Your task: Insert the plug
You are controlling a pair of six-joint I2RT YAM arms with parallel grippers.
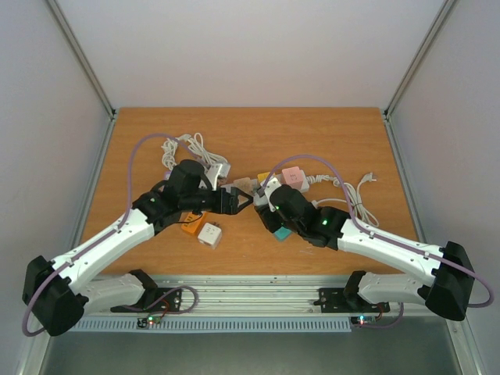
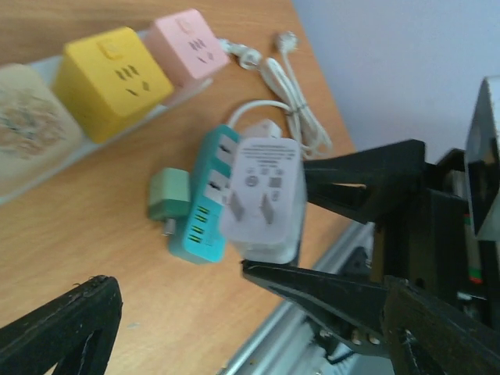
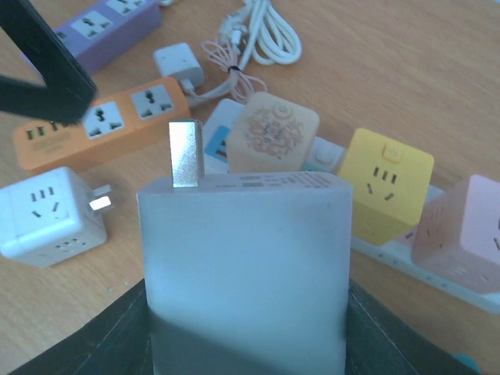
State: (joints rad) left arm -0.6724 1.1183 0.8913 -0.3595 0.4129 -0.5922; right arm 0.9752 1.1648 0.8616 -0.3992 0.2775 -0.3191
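The plug (image 3: pixel 246 266) is a white block with flat metal prongs (image 3: pixel 186 152), and my right gripper (image 3: pixel 247 312) is shut on its sides. In the left wrist view the plug (image 2: pixel 262 195) faces the camera prongs first, the right gripper (image 2: pixel 274 217) clamping it above the table. A white strip carries a beige patterned cube (image 3: pixel 273 133), a yellow socket cube (image 3: pixel 388 183) and a pink one (image 3: pixel 461 234) just beyond the prongs. My left gripper (image 2: pixel 258 312) is open and empty, facing the plug from close by (image 1: pixel 237 201).
An orange power strip (image 3: pixel 101 133), a purple strip (image 3: pixel 94 27) and a white cube adapter (image 3: pixel 47 219) lie left of the plug. A teal adapter (image 2: pixel 205 211) and a small green plug (image 2: pixel 168 195) sit below it. White cables (image 1: pixel 183 148) coil at the back.
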